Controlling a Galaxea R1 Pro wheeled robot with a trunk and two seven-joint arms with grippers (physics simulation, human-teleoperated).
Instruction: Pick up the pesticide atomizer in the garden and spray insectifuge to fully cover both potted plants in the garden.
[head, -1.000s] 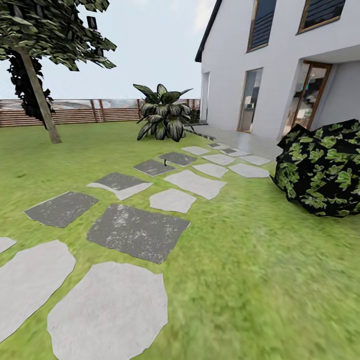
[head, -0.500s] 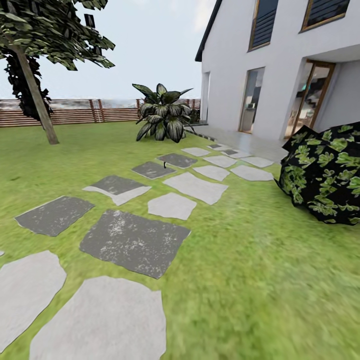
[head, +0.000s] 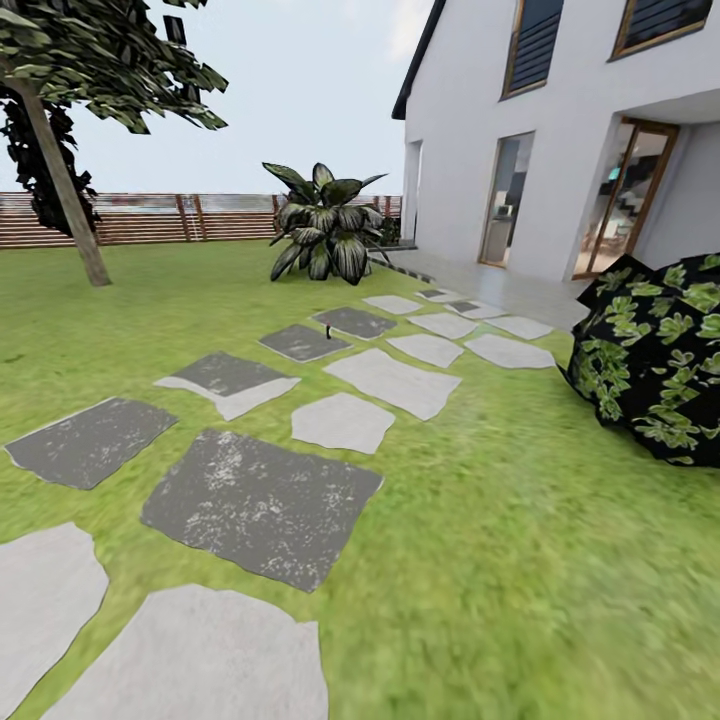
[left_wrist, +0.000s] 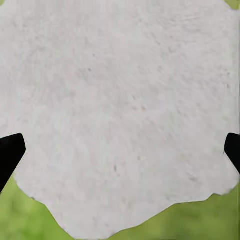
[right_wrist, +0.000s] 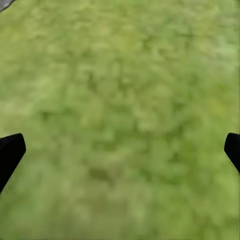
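I am in the garden, on a green lawn (head: 520, 560) crossed by a path of pale and dark stepping stones (head: 260, 500). The pesticide atomizer is in view on the path ahead. My left gripper (left_wrist: 120, 155) is open, its black fingertips (left_wrist: 9, 152) wide apart above a pale stone slab (left_wrist: 120, 100). The right gripper (right_wrist: 120, 155) hangs open over bare grass (right_wrist: 120, 100), with nothing between its fingers.
The stone path runs ahead to a white house (head: 560, 150) with glass doors. A dark leafy bush (head: 660, 360) stands at the right. A large striped-leaf plant (head: 325, 235), a tree (head: 60, 160) and a brown slat fence (head: 150, 220) lie beyond. The small dark pesticide atomizer stands on the path.
The whole head view has shifted: stones slid down and left, the bush moved right and looks closer. The camera has moved forward along the path.
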